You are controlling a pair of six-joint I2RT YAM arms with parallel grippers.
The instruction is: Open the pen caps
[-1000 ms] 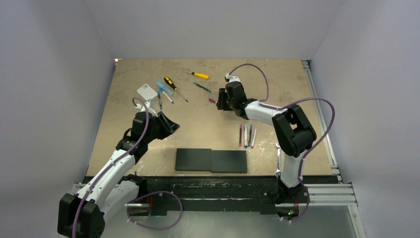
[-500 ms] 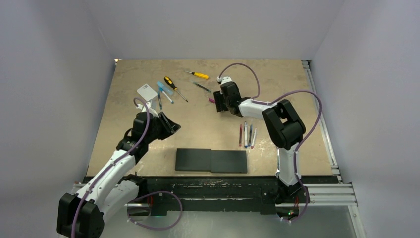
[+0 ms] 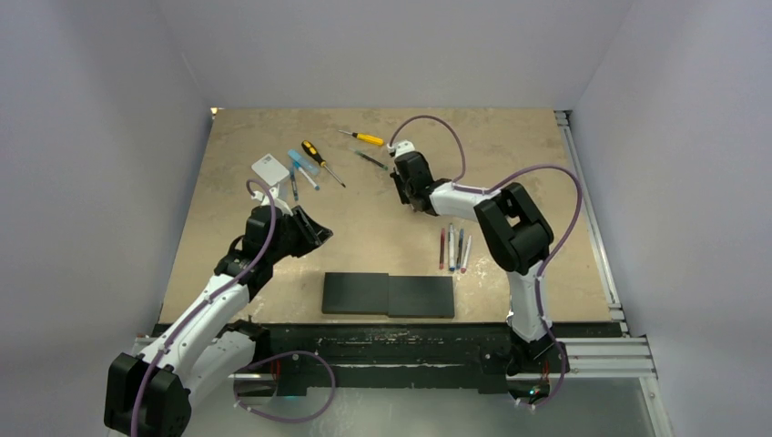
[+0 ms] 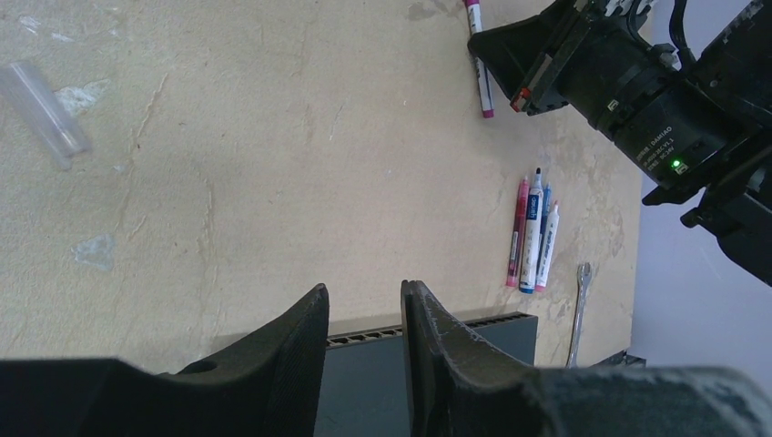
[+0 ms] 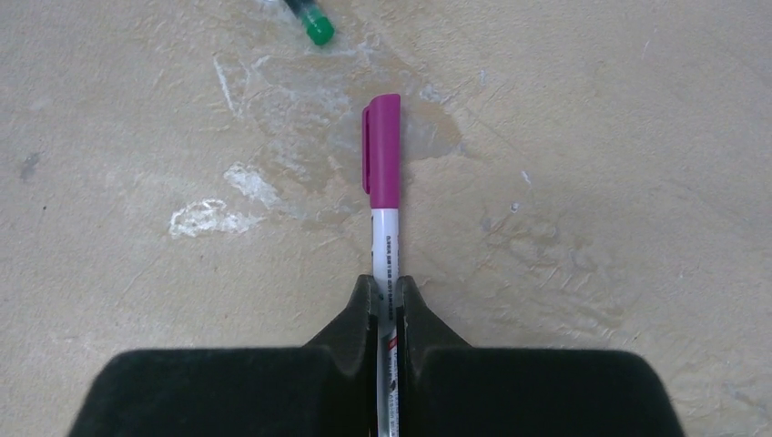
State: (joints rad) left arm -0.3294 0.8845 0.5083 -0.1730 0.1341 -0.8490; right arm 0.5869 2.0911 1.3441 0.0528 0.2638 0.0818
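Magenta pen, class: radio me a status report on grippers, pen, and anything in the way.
Right gripper shut on magenta pen barrel. Magenta cap on, clear of jaws. Left gripper open, empty. Green-tipped pen nearby, not blocking.

table | near centre: two flat slabs side by side | right of slabs, slightly farther: row of pens | far centre: two screwdrivers | far left: small box, loose pens just right | between screwdrivers and row: pen in right gripper, pen cap beyond it
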